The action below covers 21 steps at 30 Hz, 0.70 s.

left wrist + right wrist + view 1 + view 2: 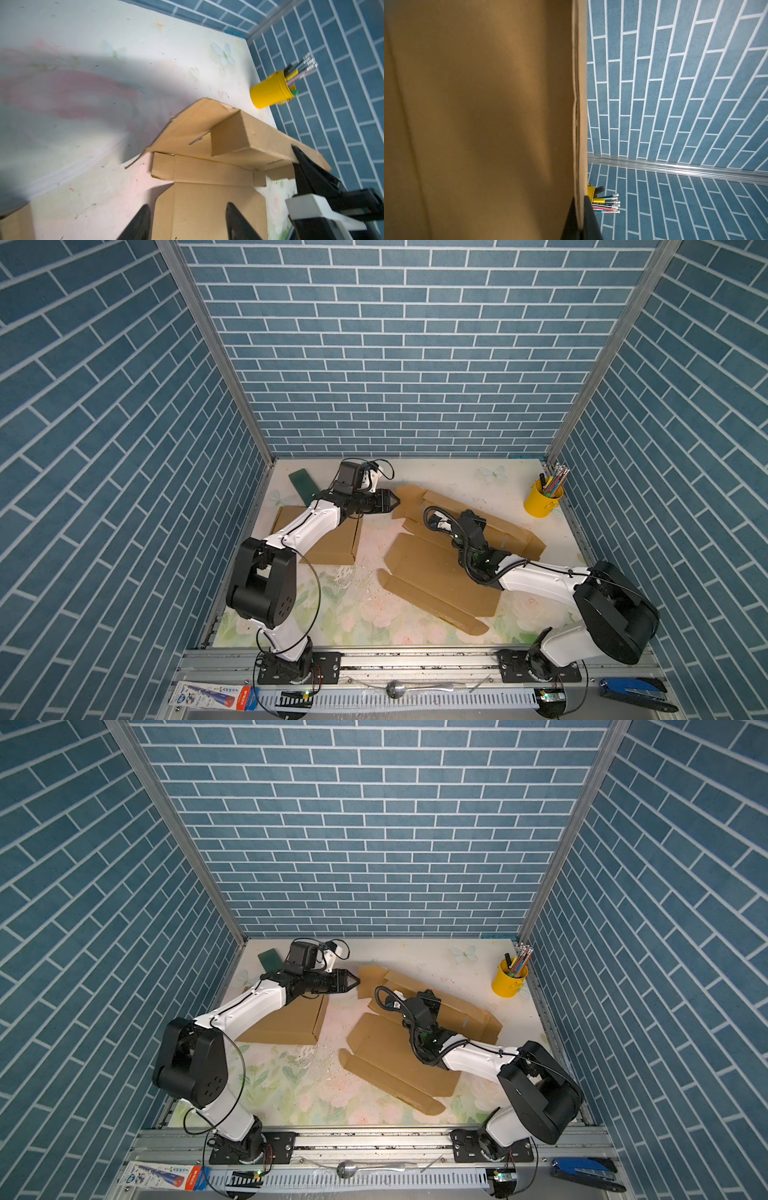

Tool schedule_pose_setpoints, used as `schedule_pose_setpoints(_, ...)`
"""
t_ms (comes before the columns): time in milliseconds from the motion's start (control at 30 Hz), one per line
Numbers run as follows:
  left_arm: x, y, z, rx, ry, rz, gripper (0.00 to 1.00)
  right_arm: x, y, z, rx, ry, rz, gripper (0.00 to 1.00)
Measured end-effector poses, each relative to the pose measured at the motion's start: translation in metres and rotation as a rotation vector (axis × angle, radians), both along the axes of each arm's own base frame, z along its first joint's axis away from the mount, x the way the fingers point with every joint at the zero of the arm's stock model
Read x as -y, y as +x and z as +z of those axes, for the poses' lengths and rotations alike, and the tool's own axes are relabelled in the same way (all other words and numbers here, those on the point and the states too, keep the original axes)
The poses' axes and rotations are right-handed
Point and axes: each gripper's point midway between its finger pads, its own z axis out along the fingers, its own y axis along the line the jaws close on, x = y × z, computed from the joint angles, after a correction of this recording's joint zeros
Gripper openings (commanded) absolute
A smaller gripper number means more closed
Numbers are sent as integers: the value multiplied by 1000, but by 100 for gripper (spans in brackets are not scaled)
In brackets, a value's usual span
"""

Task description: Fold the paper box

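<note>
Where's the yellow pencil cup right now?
In both top views the yellow pencil cup stands in the far right corner of the table, near the right wall, apart from the unfolded paper box to its left.

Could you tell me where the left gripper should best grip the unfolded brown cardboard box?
Probably the curled end flap of the unfolded brown cardboard box, just ahead of the left gripper. It appears lifted, exposing a thin free edge; approach from the left, jaws astride it.
</note>
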Motion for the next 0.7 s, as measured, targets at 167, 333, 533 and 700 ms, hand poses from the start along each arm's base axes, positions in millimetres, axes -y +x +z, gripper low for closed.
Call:
schedule_pose_setpoints(167,21,-10,-44,-59,27,-17,58,0,0,0,0,0,1,0)
schedule_pose_setpoints(333,44,-16,-81,-95,71,-38,63,0,0,0,-1,0,1,0)
schedule_pose_setpoints(533,44,-3,-109,-83,120,0,68,0,0,0,-2,0,2,0)
schedule_pose_setpoints(700,49,10,-119,-60,122,13,68,0,0,-1,-3,1,2,0)
